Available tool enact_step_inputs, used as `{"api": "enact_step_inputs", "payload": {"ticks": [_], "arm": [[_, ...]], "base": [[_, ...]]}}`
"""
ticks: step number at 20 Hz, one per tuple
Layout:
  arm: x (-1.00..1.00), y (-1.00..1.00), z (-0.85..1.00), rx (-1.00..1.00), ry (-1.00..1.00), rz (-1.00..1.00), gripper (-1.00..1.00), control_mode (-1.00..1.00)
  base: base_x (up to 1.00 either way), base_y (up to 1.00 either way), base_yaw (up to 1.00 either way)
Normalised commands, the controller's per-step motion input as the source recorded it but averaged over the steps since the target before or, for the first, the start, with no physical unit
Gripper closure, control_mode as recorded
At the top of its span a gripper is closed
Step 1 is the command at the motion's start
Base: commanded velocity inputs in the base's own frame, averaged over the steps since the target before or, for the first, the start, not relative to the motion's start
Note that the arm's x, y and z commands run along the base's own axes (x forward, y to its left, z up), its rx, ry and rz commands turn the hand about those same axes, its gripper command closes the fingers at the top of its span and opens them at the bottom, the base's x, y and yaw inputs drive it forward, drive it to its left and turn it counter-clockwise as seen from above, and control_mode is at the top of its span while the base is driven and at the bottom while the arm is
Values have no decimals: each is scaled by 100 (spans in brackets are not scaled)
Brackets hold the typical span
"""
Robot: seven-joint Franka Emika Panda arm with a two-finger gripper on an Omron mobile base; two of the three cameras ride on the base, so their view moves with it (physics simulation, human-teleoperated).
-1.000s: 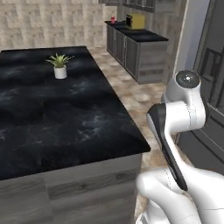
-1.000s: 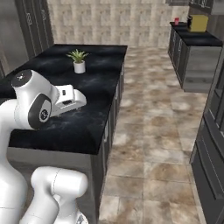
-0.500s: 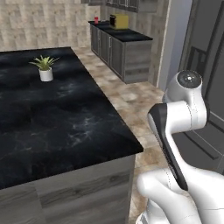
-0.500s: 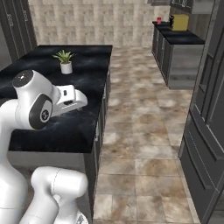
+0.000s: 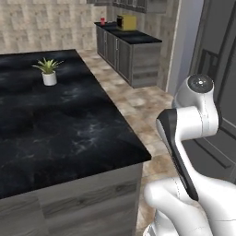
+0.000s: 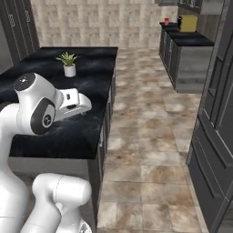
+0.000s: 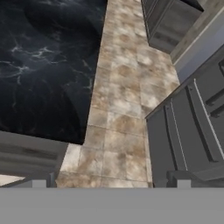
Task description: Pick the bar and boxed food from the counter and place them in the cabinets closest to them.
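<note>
The tiled floor (image 6: 145, 136) is the biggest thing you have here. It runs straight ahead of the gripper (image 7: 109, 183) and below it, as an aisle. To the gripper's left lies the island counter (image 5: 69, 133), black with thin white veins, and its near corner sits just beside the hand. To the gripper's right stands a tall dark fridge, across the aisle from the island.

Well ahead of the gripper, at the far end of the aisle and on its right side, you see the far counter (image 5: 131, 38), the same black top on grey wood base cupboards. Above that counter hang the cabinets (image 5: 143, 3), cut off by the top edge of the left base view.

On the far counter a yellow box (image 5: 126, 22) stands near the back. Just beside it is a small red thing (image 5: 102, 20), too small for you to tell what it is. A potted plant (image 5: 48, 71) stands upright on the island, ahead of the gripper and to its left, well apart from it.

In the hand view the two fingertips (image 7: 41, 180) stand wide apart, with nothing between them.
</note>
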Motion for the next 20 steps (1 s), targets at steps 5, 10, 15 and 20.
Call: {"api": "enact_step_inputs", "payload": {"ticks": [5,10,15,20], "arm": [[0,0,0,0,0,0,-100,100],[0,0,0,0,0,0,-100,100],[0,0,0,0,0,0,-100,100],[0,0,0,0,0,0,-100,100]], "base": [[10,-25,11],[4,-27,13],[0,-8,5],[3,-20,0]]}}
